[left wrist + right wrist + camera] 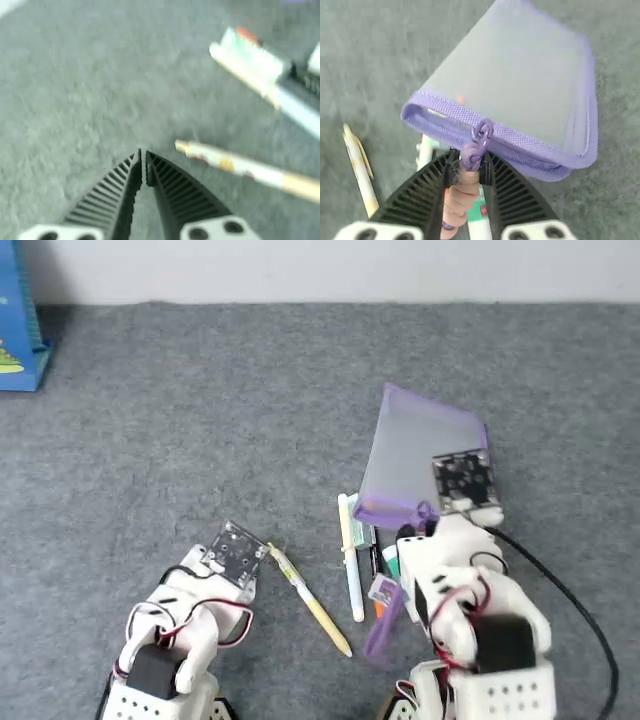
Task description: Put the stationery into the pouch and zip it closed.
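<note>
The right hand (470,159) pinches the purple pouch's (520,90) strap. It should hold the pouch up for the left hand to grip. The left hand (143,156), pressed together, sits near the yellow pen (240,167).

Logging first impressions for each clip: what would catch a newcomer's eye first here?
The purple pouch, right of centre on the grey table, stands out. Its strap is clamped in the right gripper, jaws shut. Several pens lie loose beside the pouch, and a yellow pen lies apart, next to the left gripper, whose jaws are shut on nothing.
</note>
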You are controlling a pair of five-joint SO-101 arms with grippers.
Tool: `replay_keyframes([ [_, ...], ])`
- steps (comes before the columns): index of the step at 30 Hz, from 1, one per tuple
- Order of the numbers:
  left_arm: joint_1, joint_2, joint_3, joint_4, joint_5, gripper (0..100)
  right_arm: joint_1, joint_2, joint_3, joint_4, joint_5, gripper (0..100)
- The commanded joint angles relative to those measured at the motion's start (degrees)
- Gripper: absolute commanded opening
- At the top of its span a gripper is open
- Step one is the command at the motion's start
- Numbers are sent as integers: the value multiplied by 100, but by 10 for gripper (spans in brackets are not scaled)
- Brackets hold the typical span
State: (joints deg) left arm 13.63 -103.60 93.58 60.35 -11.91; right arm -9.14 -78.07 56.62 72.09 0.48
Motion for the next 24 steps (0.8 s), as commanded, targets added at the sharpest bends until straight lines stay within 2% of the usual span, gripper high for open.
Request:
replay_keyframes([
  [1,123,-88,-655,-316,501,120,-57,-620,-79,66,-167,8],
  [4,510,-88,-927,-308,985,170,-154,-1042,-88,330,-167,8],
  [10,1758,-88,-1235,-343,1380,173,-760,-1692,-79,840,-176,8],
  [14,2251,-88,-1490,-492,1512,173,-822,-1815,-70,848,-176,8],
  [18,2312,-79,-1464,-1073,1626,170,-831,-1824,-70,936,-176,8],
  [24,2338,-79,-1253,-1213,1626,170,-875,-1868,-114,1130,-167,8],
])
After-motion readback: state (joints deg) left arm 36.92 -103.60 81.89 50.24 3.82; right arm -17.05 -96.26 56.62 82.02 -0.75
